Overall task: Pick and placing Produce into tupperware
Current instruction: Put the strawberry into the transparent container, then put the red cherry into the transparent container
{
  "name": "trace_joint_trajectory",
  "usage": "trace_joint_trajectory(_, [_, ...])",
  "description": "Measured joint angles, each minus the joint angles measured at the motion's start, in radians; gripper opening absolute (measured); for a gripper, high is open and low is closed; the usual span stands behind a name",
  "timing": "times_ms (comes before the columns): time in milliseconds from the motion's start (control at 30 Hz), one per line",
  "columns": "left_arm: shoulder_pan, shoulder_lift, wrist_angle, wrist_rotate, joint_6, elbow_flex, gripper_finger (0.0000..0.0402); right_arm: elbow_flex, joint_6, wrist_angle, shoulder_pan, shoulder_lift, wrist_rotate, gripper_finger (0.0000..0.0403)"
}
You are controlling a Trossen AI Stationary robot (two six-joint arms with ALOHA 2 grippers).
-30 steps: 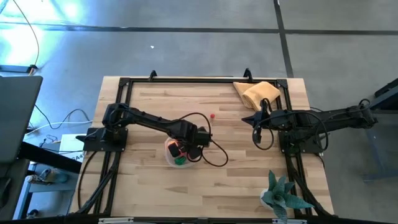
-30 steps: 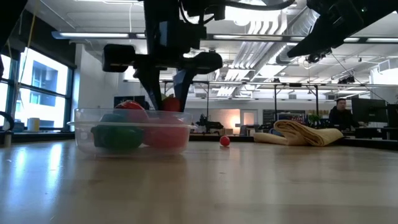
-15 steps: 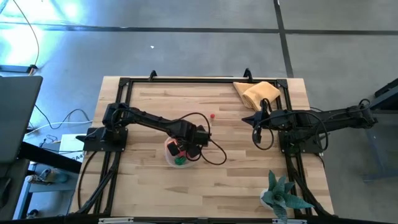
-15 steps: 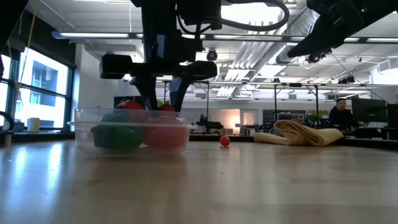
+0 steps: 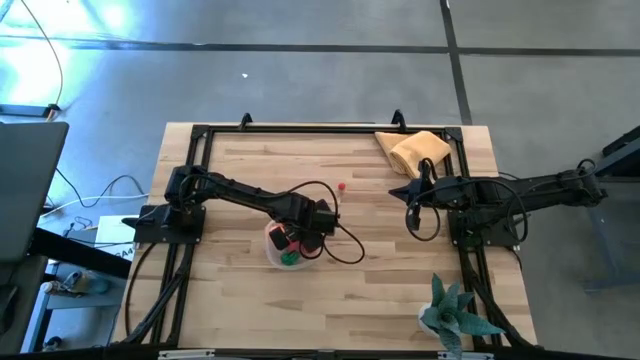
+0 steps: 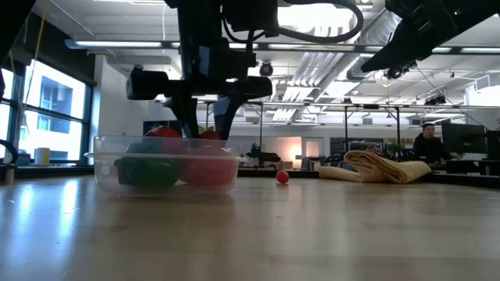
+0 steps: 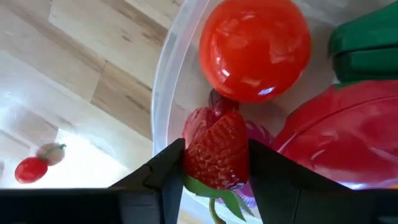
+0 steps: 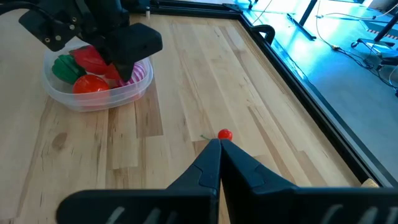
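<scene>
The clear round tupperware [image 5: 283, 256] [image 6: 168, 142] [image 7: 163, 93] [image 8: 93, 93] stands on the table left of centre. It holds a red tomato [image 7: 255, 46], a green piece [image 7: 367, 43] and a large red piece [image 7: 348, 137]. My left gripper [image 7: 214, 149] [image 5: 300, 236] [image 6: 205, 125] is over the container's right part, part open around a red strawberry [image 7: 214, 155]. A small red cherry tomato [image 5: 342, 185] [image 6: 282, 177] [image 8: 224, 134] lies on the bare table beyond the container. My right gripper [image 8: 219, 149] [image 5: 412, 218] is shut and hovers at the table's right side. My left gripper pinches the strawberry's body [image 7: 217, 140] between its two fingers [image 7: 168, 165], coming from above and pointing down. The strawberry's green leaf end [image 7: 219, 194] is toward the wrist. Its tip points down into the container, over a pink-purple piece [image 7: 260, 134].
A folded tan cloth [image 5: 415, 150] [image 6: 383, 166] lies at the far right corner. A teal spiky plant [image 5: 455, 315] stands at the near right edge. Black frame rails [image 5: 300, 128] run along the table's edges. A person [image 6: 428, 144] sits in the room behind.
My left gripper has come down toward the tupperware with the strawberry, which went from above the rim to rim height. In the last half second it has kept nearly still.
</scene>
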Motion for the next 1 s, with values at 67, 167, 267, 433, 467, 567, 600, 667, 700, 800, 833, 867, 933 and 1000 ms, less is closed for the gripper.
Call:
trace_joint_trajectory(67, [0.000, 0.000, 0.000, -0.010, -0.010, 0.000, 0.0163, 0.000, 0.000, 0.000, 0.000, 0.000, 0.000, 0.0000])
trace_joint_trajectory(167, [-0.002, 0.000, 0.000, -0.014, -0.015, 0.000, 0.0184, 0.000, 0.000, 0.000, 0.000, 0.000, 0.000, 0.0000])
trace_joint_trajectory(267, [-0.002, 0.000, 0.000, -0.013, -0.014, 0.000, 0.0201, 0.000, 0.000, 0.000, 0.000, 0.000, 0.000, 0.0000])
trace_joint_trajectory(433, [-0.002, 0.000, -0.004, -0.014, -0.014, 0.002, 0.0217, 0.000, 0.000, 0.000, 0.000, 0.000, 0.000, 0.0000])
trace_joint_trajectory(467, [-0.002, 0.000, -0.014, -0.015, -0.014, 0.006, 0.0217, 0.000, 0.000, 0.000, 0.000, 0.000, 0.000, 0.0000])
trace_joint_trajectory(567, [-0.002, 0.000, -0.045, -0.018, -0.014, 0.039, 0.0216, 0.000, 0.000, 0.000, 0.000, 0.000, 0.000, 0.0000])
trace_joint_trajectory(600, [-0.002, 0.000, -0.059, -0.018, -0.014, 0.053, 0.0214, 0.000, 0.000, 0.000, 0.000, 0.000, 0.000, 0.0000])
trace_joint_trajectory(667, [-0.002, 0.000, -0.087, -0.018, -0.014, 0.084, 0.0211, 0.000, 0.000, 0.000, 0.000, 0.000, 0.000, 0.0000])
trace_joint_trajectory(700, [-0.002, 0.000, -0.098, -0.020, -0.011, 0.100, 0.0210, 0.000, 0.000, 0.000, 0.000, 0.000, 0.000, 0.0000])
trace_joint_trajectory(800, [-0.002, 0.000, -0.145, -0.034, 0.002, 0.154, 0.0210, 0.000, 0.000, 0.000, 0.000, 0.000, 0.000, 0.0000])
trace_joint_trajectory(833, [-0.002, 0.000, -0.158, -0.044, 0.013, 0.172, 0.0210, 0.000, 0.000, 0.000, 0.000, 0.000, 0.000, 0.0000])
trace_joint_trajectory(867, [-0.001, 0.000, -0.166, -0.059, 0.028, 0.189, 0.0211, 0.000, 0.000, 0.000, 0.000, 0.000, 0.000, 0.0000])
trace_joint_trajectory(933, [0.006, 0.000, -0.176, -0.090, 0.060, 0.225, 0.0211, 0.000, 0.000, 0.000, 0.000, 0.000, 0.000, 0.0000])
trace_joint_trajectory(1000, [0.022, 0.000, -0.175, -0.097, 0.081, 0.267, 0.0211, 0.000, 0.000, 0.000, 0.000, 0.000, 0.000, 0.0000])
